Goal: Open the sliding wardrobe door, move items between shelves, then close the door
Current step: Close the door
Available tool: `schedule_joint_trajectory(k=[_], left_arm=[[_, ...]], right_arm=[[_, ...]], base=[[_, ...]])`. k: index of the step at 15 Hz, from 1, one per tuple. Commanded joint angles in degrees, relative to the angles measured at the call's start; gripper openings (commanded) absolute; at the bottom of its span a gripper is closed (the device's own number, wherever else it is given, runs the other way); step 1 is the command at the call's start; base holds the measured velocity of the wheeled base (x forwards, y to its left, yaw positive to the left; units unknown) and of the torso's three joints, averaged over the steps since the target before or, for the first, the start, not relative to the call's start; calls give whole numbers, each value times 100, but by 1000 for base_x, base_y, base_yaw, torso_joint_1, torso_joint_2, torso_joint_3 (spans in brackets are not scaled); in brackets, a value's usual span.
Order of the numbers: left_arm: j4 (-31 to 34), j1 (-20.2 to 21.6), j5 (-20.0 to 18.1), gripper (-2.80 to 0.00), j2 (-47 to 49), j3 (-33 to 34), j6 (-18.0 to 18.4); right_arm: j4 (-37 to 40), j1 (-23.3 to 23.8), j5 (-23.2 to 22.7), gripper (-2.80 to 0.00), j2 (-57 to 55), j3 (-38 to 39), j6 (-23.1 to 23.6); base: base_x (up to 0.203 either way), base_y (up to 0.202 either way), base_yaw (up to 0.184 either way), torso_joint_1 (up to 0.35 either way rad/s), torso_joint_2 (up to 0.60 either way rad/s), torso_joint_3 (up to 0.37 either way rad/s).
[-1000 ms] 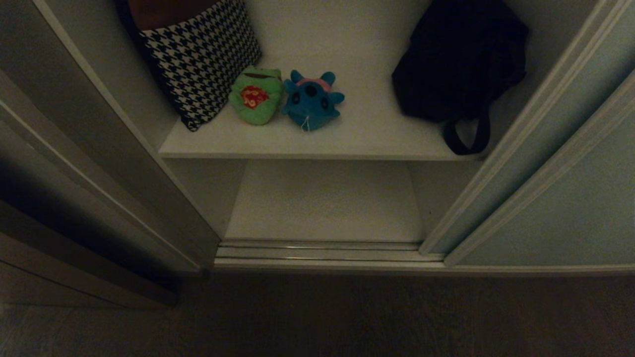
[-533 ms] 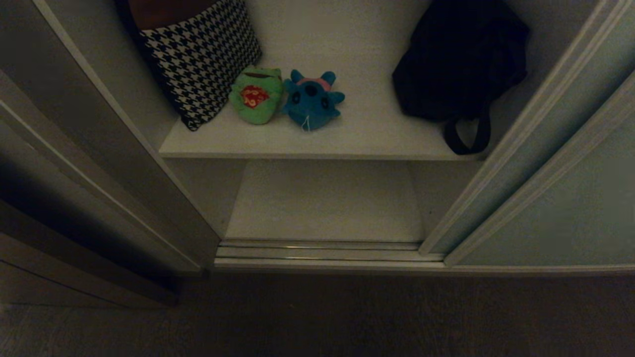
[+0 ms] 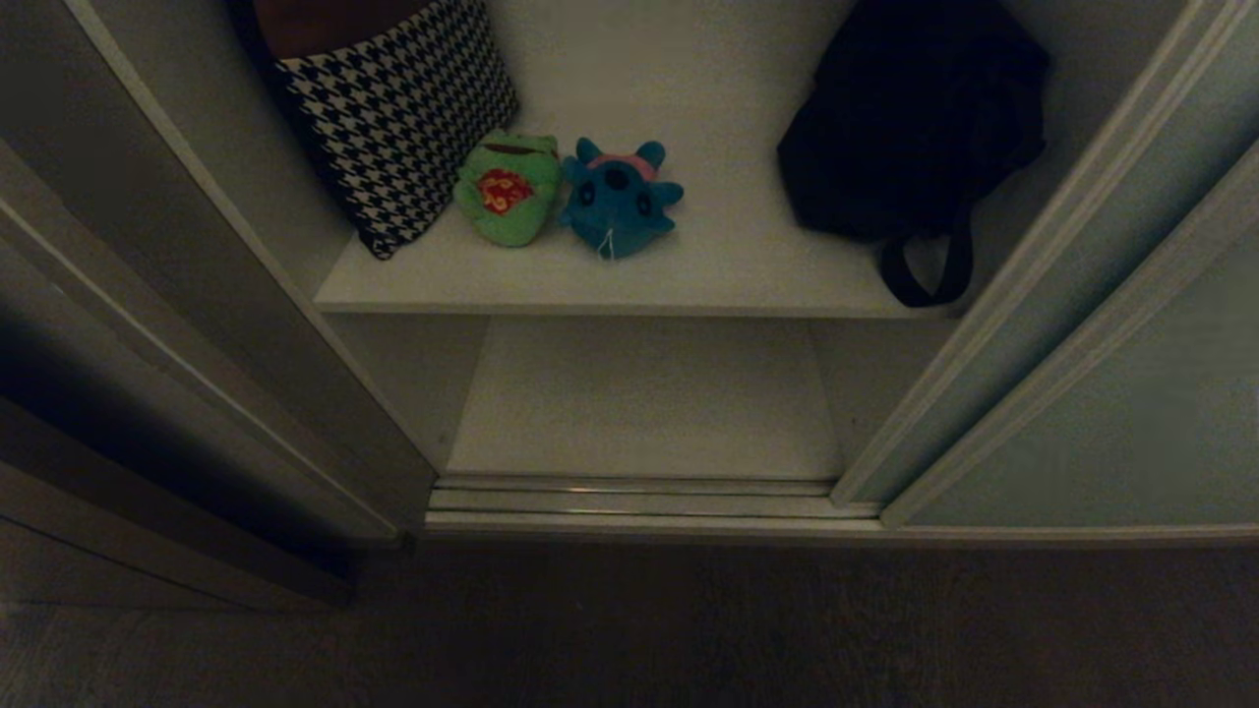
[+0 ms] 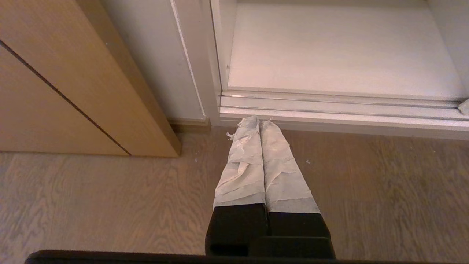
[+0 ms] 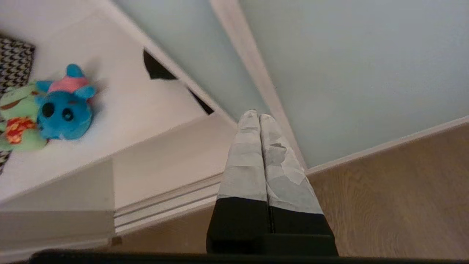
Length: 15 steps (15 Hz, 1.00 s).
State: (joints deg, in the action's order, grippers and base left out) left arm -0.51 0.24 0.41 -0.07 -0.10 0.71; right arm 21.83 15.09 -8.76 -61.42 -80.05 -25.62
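Observation:
The pale grey-green sliding wardrobe door (image 3: 1111, 393) (image 5: 348, 62) stands slid to the right, leaving the wardrobe open. On the upper white shelf (image 3: 708, 270) lie a green frog plush (image 3: 507, 189) (image 5: 18, 121) and a blue plush with a pink back (image 3: 618, 199) (image 5: 66, 104), side by side and touching. The lower white shelf (image 3: 644, 398) (image 4: 337, 47) is bare. My right gripper (image 5: 257, 115) is shut and empty, low in front of the door's left edge. My left gripper (image 4: 256, 121) is shut and empty above the floor by the rails. Neither gripper shows in the head view.
A black-and-white houndstooth cushion (image 3: 393, 108) leans at the upper shelf's left end. A black strapped bag (image 3: 905, 128) sits at its right end, its strap hanging over the edge. Silvery rails (image 3: 639, 500) run along the threshold. A wooden cabinet (image 4: 73, 80) stands left of the wardrobe.

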Motion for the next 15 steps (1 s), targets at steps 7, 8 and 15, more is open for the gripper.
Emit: schedule_joint_trajectory(k=[7, 8, 15], left_arm=[[-2, 2, 2, -280, 7, 1, 0], [-2, 11, 2, -280, 7, 1, -2], [-2, 3, 2, -280, 7, 1, 0]], right_arm=[[-545, 38, -11, -280, -535, 82, -4], [-628, 38, -11, -280, -604, 94, -4], [-1095, 56, -3, -280, -922, 74, 14]], base=[[0, 0, 0, 0, 0, 0], [0, 0, 0, 0, 0, 0], [0, 0, 0, 0, 0, 0]])
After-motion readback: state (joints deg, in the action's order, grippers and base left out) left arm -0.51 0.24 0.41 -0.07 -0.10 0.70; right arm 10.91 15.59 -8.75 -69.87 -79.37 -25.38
